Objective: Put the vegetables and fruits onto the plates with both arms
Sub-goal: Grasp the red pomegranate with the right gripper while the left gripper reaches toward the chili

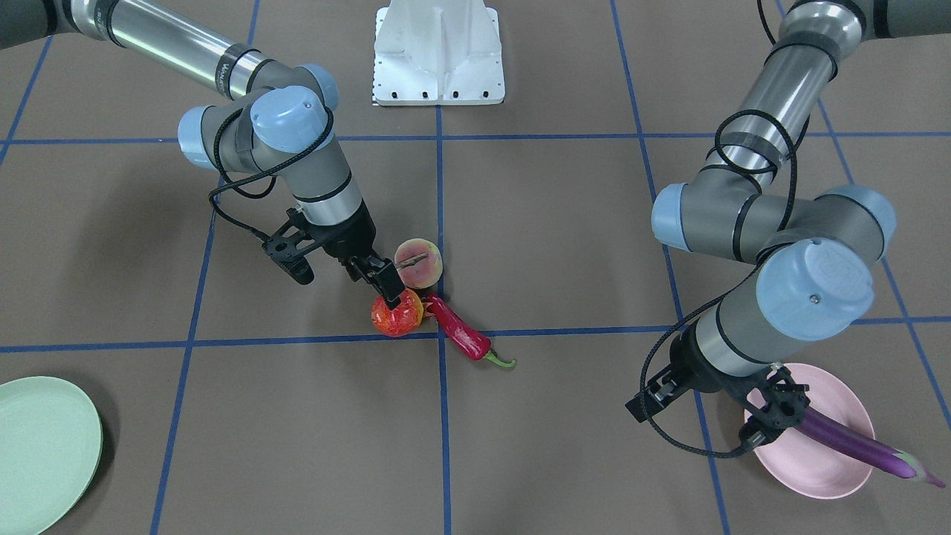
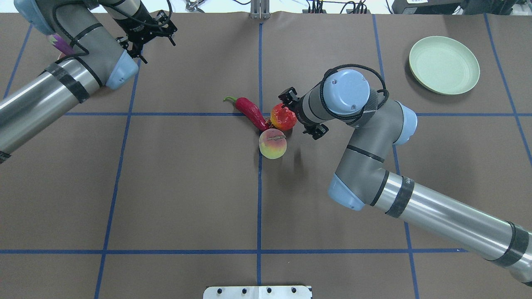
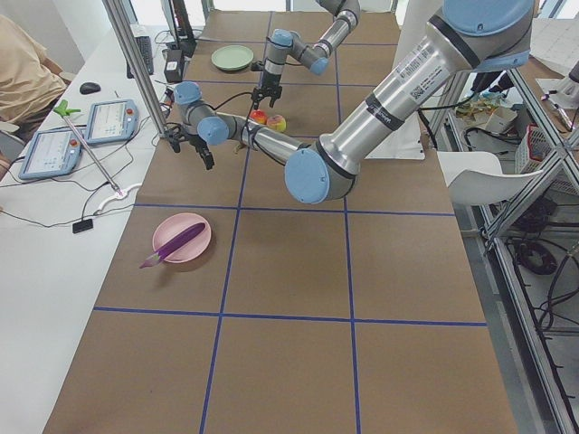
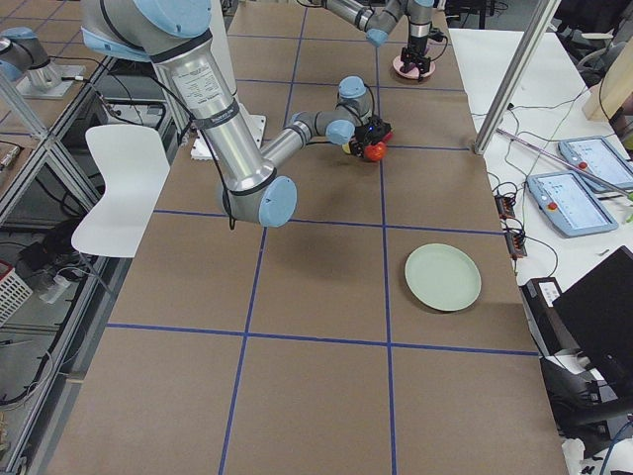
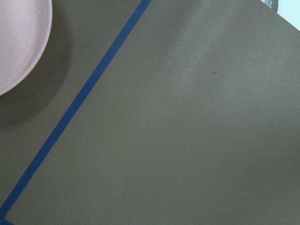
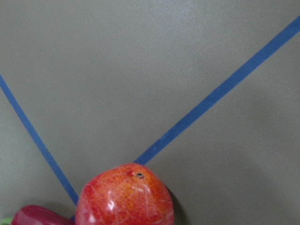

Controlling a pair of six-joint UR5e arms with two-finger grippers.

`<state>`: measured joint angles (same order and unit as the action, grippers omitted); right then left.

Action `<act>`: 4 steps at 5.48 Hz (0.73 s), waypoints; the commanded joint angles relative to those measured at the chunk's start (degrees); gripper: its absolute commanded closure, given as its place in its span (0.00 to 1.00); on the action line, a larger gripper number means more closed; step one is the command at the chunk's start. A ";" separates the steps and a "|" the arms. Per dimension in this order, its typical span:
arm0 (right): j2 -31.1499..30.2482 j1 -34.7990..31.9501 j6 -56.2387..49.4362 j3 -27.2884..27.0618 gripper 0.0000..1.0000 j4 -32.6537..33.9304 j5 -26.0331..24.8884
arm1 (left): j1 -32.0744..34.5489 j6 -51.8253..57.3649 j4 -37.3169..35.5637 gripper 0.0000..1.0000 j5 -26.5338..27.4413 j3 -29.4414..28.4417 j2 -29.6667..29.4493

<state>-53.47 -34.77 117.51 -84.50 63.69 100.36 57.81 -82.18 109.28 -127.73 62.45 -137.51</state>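
The purple eggplant lies across the pale pink plate at the table's end. My left gripper hovers beside that plate, open and empty; its wrist view shows only the plate's rim. The red-orange pomegranate, the peach and the red chili lie bunched together at mid-table. My right gripper is down at the top of the pomegranate, jaws open. The mint green plate stands empty far to the right.
The white metal base stands at the table's robot side. Blue tape lines cross the brown table cover. The chili touches the pomegranate, and the peach lies close beside it.
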 commanded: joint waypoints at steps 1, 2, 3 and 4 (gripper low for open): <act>1.60 0.66 4.47 5.55 0.00 -5.92 -2.35 | -1.20 -0.26 0.06 0.00 0.54 -0.04 0.14; 1.88 0.58 5.18 5.58 0.00 -5.95 -2.36 | -2.69 -0.87 -0.03 0.00 2.90 -0.05 -0.04; 2.14 0.66 5.53 5.66 0.01 -5.95 -2.36 | -2.88 -1.40 -0.03 0.00 3.01 0.04 -0.04; 2.49 0.58 7.28 5.58 0.79 -5.95 -2.36 | -2.97 -1.49 -0.03 0.00 3.01 0.04 -0.04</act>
<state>-51.33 -34.14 123.47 -78.92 57.82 98.02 55.05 -83.46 109.25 -124.88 62.46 -137.54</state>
